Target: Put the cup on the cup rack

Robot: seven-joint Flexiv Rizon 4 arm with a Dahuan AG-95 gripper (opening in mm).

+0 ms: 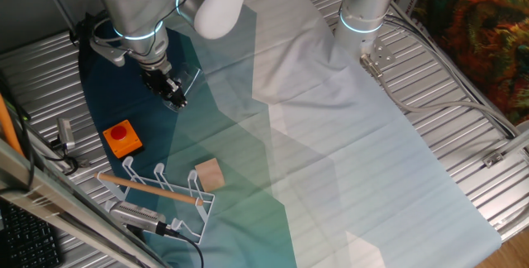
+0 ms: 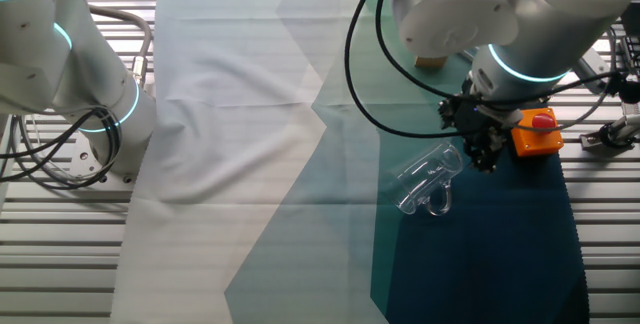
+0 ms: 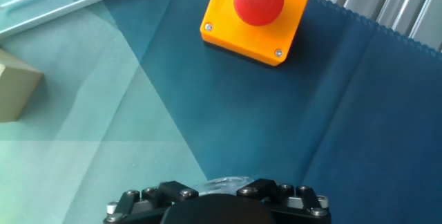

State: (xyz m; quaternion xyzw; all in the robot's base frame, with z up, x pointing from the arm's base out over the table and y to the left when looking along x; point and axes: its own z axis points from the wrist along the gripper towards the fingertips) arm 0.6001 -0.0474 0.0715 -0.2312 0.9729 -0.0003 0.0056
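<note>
The gripper (image 2: 487, 154) hangs low over the dark blue part of the cloth (image 1: 331, 160) that covers the surface. The cup (image 2: 430, 179) lies tilted at the fingertips, its handle pointing away from the arm in the other fixed view. The rim end of the cup sits at the jaws; the jaws appear closed on it, with a sliver of clear glass visible just ahead of the gripper body in the hand view. Whether the cup rests on the cloth or is lifted clear of it cannot be told

In one fixed view the gripper is at the far left of the surface. The rack (image 1: 161, 193) stands at the near left edge, well apart from the gripper, with its wooden rod (image 1: 149, 188) lying across the prongs. The orange box (image 1: 122, 138) with its red button sits between gripper and rack. The wooden block (image 1: 209, 174) stands just right of the rack

A second arm (image 1: 368, 7) stands at the far right of the surface, clear of the work area
</note>
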